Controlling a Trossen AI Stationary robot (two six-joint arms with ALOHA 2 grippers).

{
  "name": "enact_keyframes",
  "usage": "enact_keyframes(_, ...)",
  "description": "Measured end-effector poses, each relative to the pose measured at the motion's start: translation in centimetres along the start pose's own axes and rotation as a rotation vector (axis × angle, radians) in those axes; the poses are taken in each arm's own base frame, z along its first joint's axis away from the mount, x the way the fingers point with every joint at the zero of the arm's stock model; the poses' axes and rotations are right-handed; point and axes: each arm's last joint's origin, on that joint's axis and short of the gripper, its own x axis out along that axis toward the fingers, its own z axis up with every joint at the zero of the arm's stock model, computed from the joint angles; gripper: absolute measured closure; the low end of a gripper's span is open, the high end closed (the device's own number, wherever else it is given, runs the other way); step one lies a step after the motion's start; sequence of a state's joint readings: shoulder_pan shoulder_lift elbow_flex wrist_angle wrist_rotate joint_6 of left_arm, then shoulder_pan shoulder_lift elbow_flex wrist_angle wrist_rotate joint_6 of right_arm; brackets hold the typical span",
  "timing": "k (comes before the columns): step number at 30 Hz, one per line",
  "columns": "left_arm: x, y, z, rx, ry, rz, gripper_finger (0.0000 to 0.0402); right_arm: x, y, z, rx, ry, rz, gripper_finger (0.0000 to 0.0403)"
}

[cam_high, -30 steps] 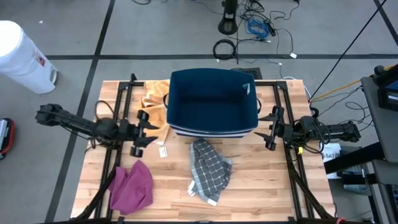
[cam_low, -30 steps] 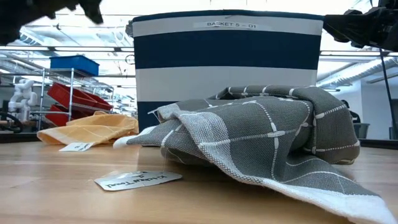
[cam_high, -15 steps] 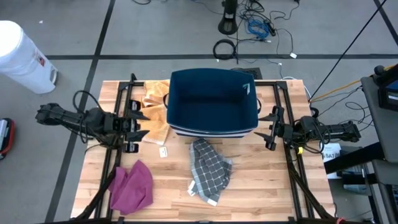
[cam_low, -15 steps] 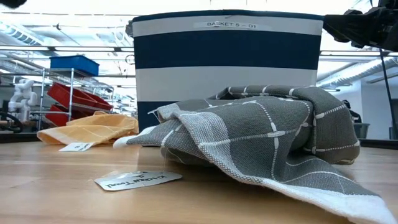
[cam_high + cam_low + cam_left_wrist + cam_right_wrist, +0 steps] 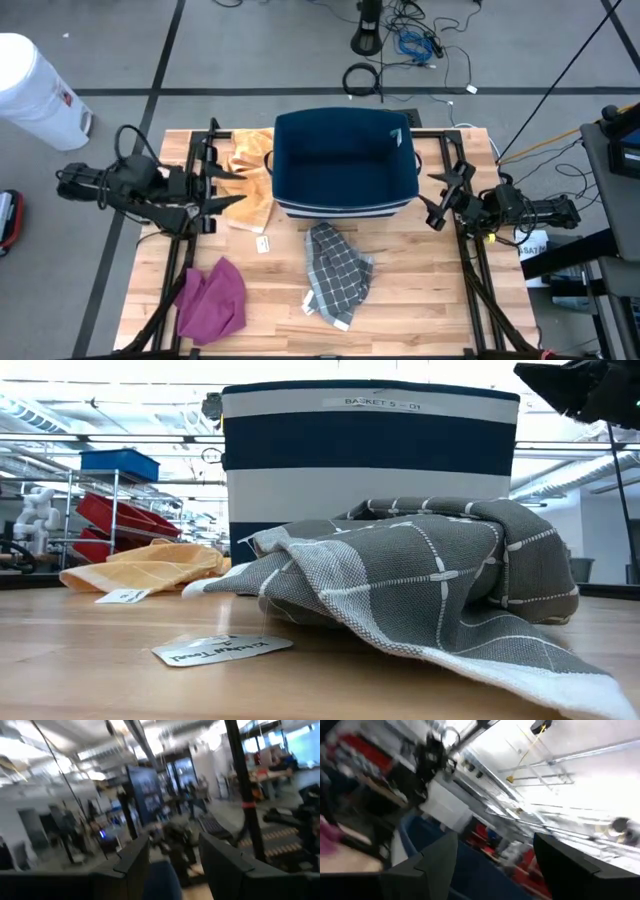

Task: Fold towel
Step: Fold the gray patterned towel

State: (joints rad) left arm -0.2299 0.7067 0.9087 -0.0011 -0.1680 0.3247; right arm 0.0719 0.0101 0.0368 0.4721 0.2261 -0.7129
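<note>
The grey checked towel lies crumpled on the wooden table, just in front of the dark blue basket and a little toward the table's middle, with a white edge trailing toward the near side. In the low view the towel sits as a rumpled heap in front of the blue and white striped basket, with a small white tag lying on the wood in front of it. Neither gripper touches the towel. The left gripper is held at the left side of the table, near the yellow cloth that lies beside the basket's left wall, and is well apart from the towel, which is off to its right and nearer the front edge. Its fingers stand apart with nothing between them. The right gripper is held at the right side of the table, just beside the basket's right wall, also away from the towel, which lies to its left and nearer the front. Its fingers are spread wide and hold nothing. A purple cloth lies bunched at the front left corner of the table, apart from the towel and from both grippers.
</note>
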Motion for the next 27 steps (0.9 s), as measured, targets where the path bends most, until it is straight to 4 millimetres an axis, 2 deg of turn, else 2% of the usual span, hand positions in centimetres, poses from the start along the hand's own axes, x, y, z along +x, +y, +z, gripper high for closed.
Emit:
enact_keyframes(5, -0.6, -0.6, -0.4, 0.019, 0.165, -0.059, 0.0225, -0.1, 0.4, 0.9, 0.194, -0.214, 0.221, 0.0154)
enact_keyframes(8, -0.9, -0.6, -0.4, 0.064, 0.251, 0.0, 0.0225, -0.5, 0.1, 1.9, 0.197, -0.407, 0.324, 0.0154)
enact_keyframes(12, -1.1, -0.4, -0.2, 0.078, 0.265, 0.032, 0.0225, -0.9, -0.1, 2.9, 0.256, -0.58, 0.455, 0.0154)
enact_keyframes(19, -1.2, -0.5, -0.7, 0.054, 0.313, 0.023, 0.0225, -1.3, 0.1, 3.1, 0.389, -0.621, 0.628, 0.0154)
enact_keyframes(27, -1.1, -0.6, -0.9, -0.004, 0.339, 0.026, 0.0225, -1.2, 0.2, 2.9, 0.413, -0.585, 0.641, 0.0154)
